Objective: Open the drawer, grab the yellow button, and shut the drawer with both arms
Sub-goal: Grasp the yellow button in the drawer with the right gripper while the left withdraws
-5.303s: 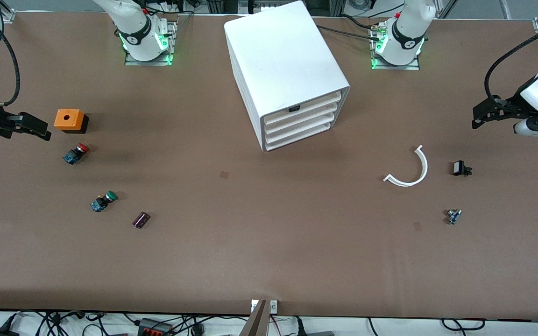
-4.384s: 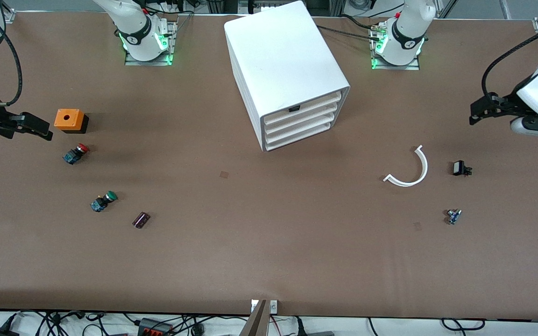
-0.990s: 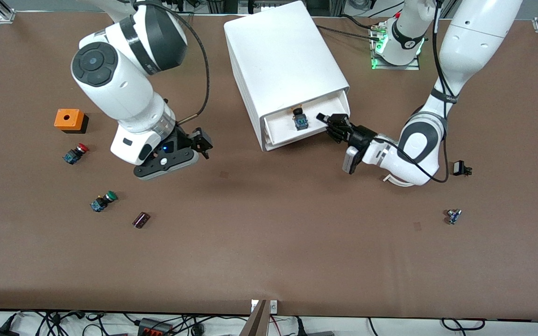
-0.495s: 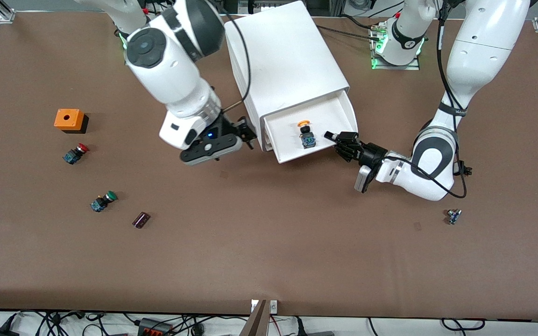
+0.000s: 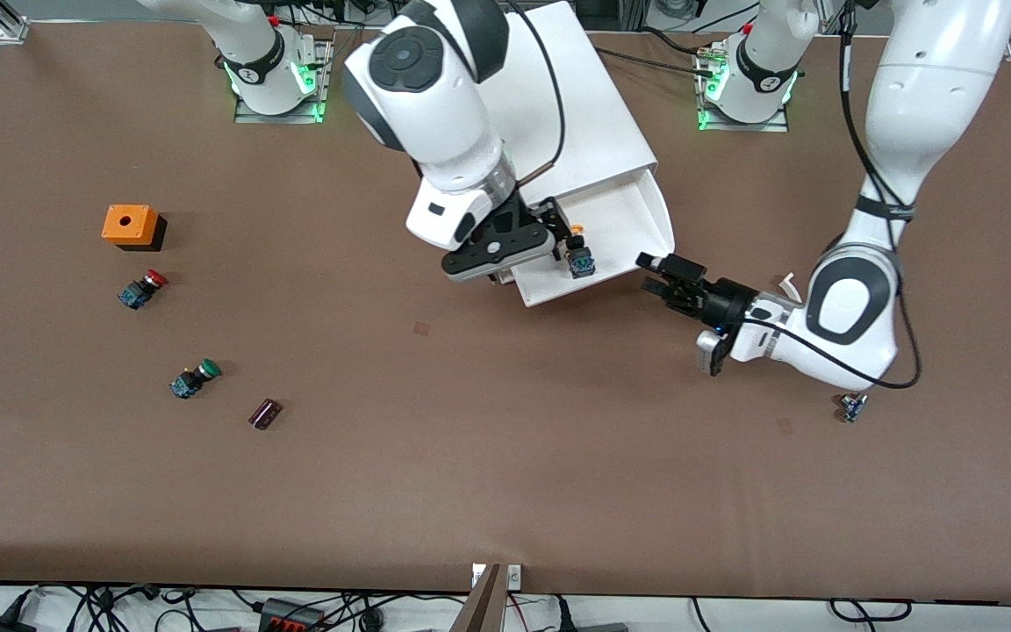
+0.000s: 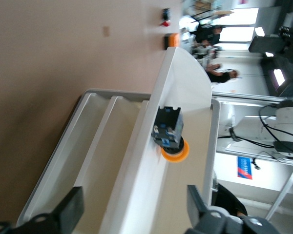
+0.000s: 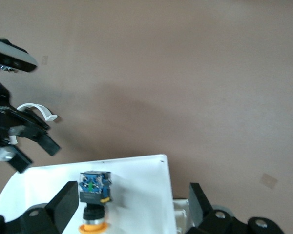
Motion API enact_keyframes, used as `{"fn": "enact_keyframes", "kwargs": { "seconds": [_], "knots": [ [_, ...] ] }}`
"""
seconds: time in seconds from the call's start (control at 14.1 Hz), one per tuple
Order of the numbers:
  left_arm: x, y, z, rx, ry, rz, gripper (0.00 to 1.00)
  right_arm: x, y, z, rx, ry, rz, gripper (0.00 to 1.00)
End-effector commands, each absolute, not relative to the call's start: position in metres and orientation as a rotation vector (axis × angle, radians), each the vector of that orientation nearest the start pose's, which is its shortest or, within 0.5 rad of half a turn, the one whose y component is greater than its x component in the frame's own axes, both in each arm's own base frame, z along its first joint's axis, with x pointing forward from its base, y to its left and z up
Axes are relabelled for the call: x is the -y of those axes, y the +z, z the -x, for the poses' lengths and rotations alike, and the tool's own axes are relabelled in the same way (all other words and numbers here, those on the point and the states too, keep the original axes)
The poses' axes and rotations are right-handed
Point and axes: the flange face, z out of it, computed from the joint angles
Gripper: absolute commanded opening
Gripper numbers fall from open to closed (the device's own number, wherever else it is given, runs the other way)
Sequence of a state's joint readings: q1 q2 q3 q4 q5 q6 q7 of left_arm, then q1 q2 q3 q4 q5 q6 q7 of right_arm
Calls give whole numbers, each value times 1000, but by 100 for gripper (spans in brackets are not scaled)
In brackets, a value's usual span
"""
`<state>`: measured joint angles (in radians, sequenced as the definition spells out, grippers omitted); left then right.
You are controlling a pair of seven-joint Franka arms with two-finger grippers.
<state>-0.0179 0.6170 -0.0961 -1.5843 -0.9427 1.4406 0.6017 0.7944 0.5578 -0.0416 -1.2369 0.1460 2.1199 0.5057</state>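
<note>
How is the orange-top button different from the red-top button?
The button has an orange-yellow cap; the red-capped button has a red one. The button sits inside the pulled-out drawer; the red-capped button lies on the bare table, toward the right arm's end. Both have blue base blocks.

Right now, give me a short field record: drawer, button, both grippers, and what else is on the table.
drawer: top drawer of the white cabinet, pulled out
button: orange-capped, lying in the open drawer, not gripped
right gripper: open, over the drawer, fingers still short of the button
left gripper: open, just off the drawer's front corner, touching nothing
loose items toward right arm's end: orange box, red-capped button, green-capped button
step status: drawer open, button not yet taken
</note>
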Motion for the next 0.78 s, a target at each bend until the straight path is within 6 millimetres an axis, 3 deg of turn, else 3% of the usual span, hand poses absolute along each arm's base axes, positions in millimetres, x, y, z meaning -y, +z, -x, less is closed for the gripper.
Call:
{"fn": "enact_keyframes", "kwargs": {
  "seconds": [0.0,0.21,0.42,0.71],
  "knots": [
    [141,354,-633,421,-594,-2145,100,-557,472,-529,237,-337,2850,100],
    [125,387,-640,382,-705,-2373,100,-583,448,-512,235,-326,2875,100],
    [112,405,-647,372,-729,-2658,100,-603,427,-501,274,-309,2884,100],
    [84,428,-663,440,-666,-2937,100,-615,418,-488,330,-320,2907,100]
  ]
}}
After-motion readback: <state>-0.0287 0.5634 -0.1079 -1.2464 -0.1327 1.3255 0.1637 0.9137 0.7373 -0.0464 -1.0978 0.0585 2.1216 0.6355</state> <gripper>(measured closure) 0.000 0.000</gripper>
